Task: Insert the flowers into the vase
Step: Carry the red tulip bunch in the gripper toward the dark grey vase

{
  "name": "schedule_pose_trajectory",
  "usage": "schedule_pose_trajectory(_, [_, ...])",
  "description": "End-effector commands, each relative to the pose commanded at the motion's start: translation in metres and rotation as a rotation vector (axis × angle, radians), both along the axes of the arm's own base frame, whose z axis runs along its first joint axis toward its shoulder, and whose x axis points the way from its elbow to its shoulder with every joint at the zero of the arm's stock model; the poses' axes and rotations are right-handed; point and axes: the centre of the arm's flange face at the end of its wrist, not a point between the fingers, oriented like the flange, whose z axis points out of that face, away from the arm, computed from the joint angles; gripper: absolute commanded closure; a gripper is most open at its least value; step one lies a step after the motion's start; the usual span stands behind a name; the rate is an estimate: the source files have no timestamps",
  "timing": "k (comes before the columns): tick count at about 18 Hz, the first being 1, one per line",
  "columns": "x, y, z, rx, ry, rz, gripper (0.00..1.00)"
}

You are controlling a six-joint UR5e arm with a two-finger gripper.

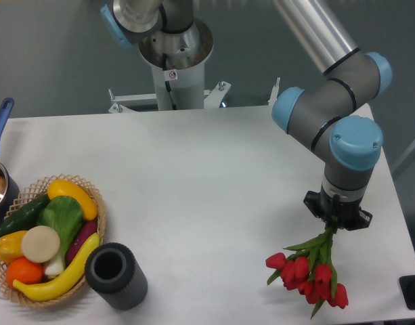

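A bunch of red tulips, the flowers (309, 274), hangs at the right front of the table, blooms pointing toward the front edge and green stems running up into my gripper (334, 225). The gripper is shut on the stem ends, and its fingers are mostly hidden under the wrist. The vase (116, 275), a dark grey ribbed cylinder with its round mouth open upward, stands at the front left, far from the gripper. It touches the edge of the wicker basket.
A wicker basket (99, 203) of toy vegetables sits at the front left beside the vase. A metal pot with a blue handle (1, 118) stands at the left edge. A dark object (413, 291) lies at the right front corner.
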Motion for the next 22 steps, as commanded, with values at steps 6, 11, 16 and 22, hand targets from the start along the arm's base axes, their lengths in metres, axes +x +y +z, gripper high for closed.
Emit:
schedule_pose_trajectory(6, [0.006,0.008,0.002,0.037,-0.014,0.007,0.93])
schedule_pose_trajectory(11, [0.019,0.029,0.016,0.170,-0.039,0.075,0.94])
schedule_pose_trajectory(16, [0.041,0.068,0.031,0.360,-0.015,0.150,0.94])
schedule_pose_trajectory(22, [0.071,0.101,0.038,0.515,-0.130,0.096,0.93])
